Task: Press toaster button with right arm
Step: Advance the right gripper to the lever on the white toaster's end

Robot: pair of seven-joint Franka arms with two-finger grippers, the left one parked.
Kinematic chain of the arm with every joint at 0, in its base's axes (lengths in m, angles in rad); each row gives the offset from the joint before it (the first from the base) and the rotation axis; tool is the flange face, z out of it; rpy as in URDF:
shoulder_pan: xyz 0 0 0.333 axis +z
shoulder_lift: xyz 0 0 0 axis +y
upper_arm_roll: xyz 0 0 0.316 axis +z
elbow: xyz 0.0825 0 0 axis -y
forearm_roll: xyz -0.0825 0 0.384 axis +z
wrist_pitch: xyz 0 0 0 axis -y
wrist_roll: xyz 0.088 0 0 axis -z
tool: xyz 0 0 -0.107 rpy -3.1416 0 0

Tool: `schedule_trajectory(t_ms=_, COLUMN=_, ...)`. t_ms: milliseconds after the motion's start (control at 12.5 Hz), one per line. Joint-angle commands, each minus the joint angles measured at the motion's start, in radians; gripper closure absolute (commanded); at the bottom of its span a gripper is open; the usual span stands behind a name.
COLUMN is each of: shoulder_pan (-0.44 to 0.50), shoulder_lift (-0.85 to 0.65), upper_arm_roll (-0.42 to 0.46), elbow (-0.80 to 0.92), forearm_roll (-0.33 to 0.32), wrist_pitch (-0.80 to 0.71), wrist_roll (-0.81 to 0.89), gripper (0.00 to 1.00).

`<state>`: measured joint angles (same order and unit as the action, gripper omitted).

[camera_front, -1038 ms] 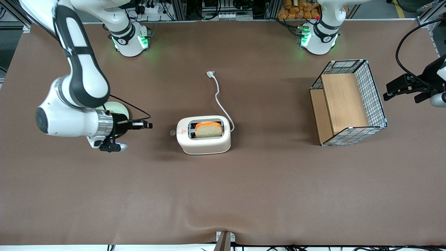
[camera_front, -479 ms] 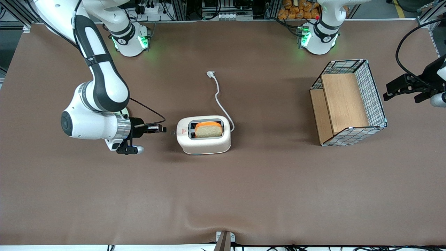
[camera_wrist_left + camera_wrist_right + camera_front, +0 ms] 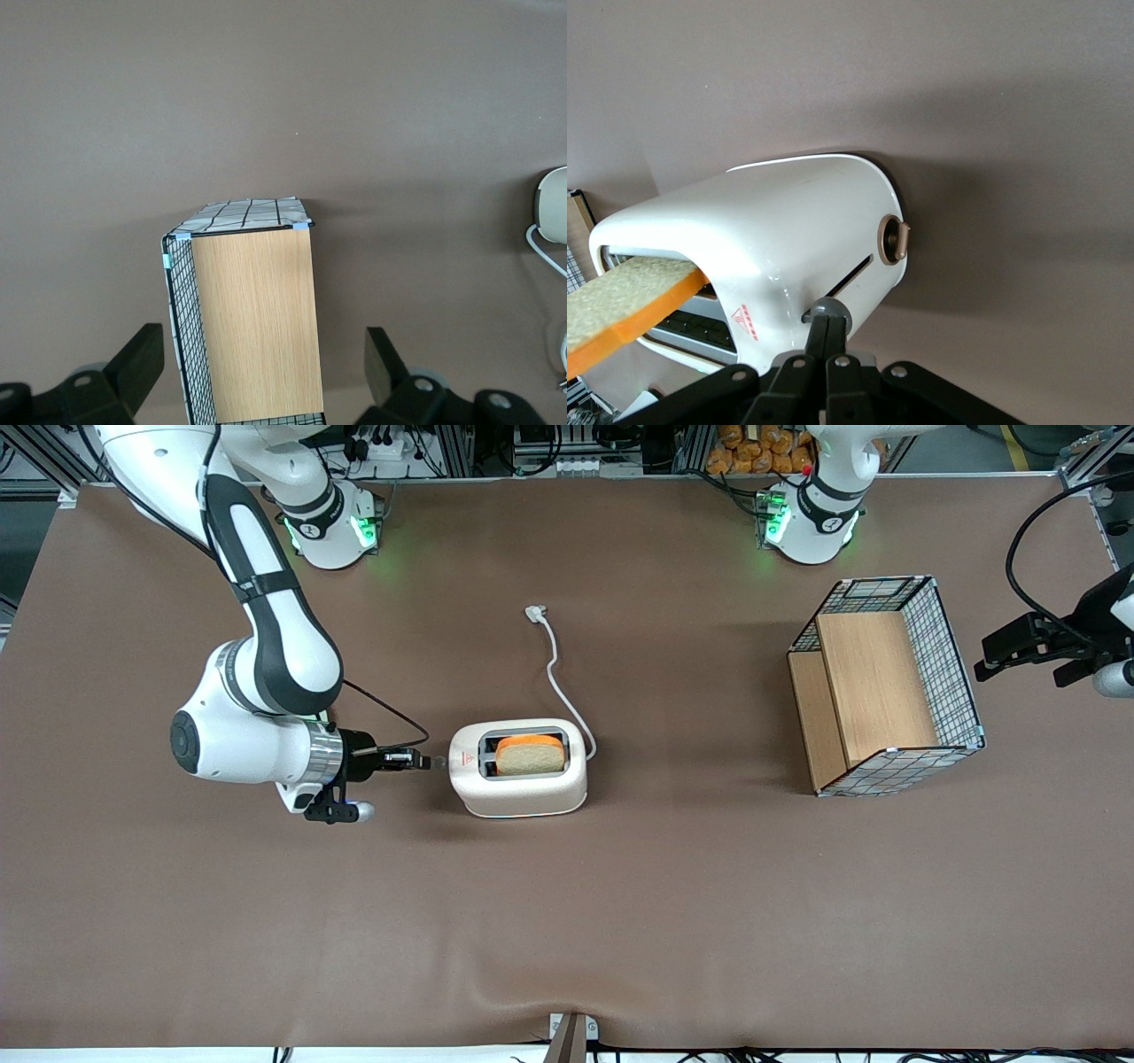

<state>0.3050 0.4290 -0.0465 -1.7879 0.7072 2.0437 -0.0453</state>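
Where half a second ago a wider gap showed between gripper and toaster, the right arm has carried its gripper up to the toaster's narrow end, fingers pressed together, their tips right by the toaster button. In the front view the button is visible between the fingertips and the toaster. One toaster stands mid-table with one bread slice in its slots, one white cord, and one wire basket toward the parked arm's end.
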Motion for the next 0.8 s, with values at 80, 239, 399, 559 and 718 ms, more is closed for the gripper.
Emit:
schedule_trajectory(t_ms=80, shoulder_pan=0.032, shoulder_lift=0.022, upper_arm_roll=-0.007, elbow=0.016, forearm_roll=0.031, wrist_pitch=0.026, wrist_roll=-0.018, gripper=1.00)
schedule_trajectory(t_ms=239, shoulder_pan=0.043, shoulder_lift=0.028, upper_arm_roll=-0.007, elbow=0.015, forearm_roll=0.029, wrist_pitch=0.030, wrist_roll=-0.018, gripper=1.00)
schedule_trajectory(t_ms=399, shoulder_pan=0.040, shoulder_lift=0.028, upper_arm_roll=-0.007, elbow=0.015, forearm_roll=0.029, wrist_pitch=0.029, wrist_roll=-0.018, gripper=1.00)
schedule_trajectory(t_ms=559, shoulder_pan=0.037, shoulder_lift=0.034, upper_arm_roll=-0.009, elbow=0.012, forearm_roll=0.028, wrist_pitch=0.030, wrist_roll=-0.019, gripper=1.00)
schedule_trajectory(t_ms=718, shoulder_pan=0.036, shoulder_lift=0.036, upper_arm_roll=-0.009, elbow=0.012, forearm_roll=0.028, wrist_pitch=0.030, wrist_roll=-0.019, gripper=1.00)
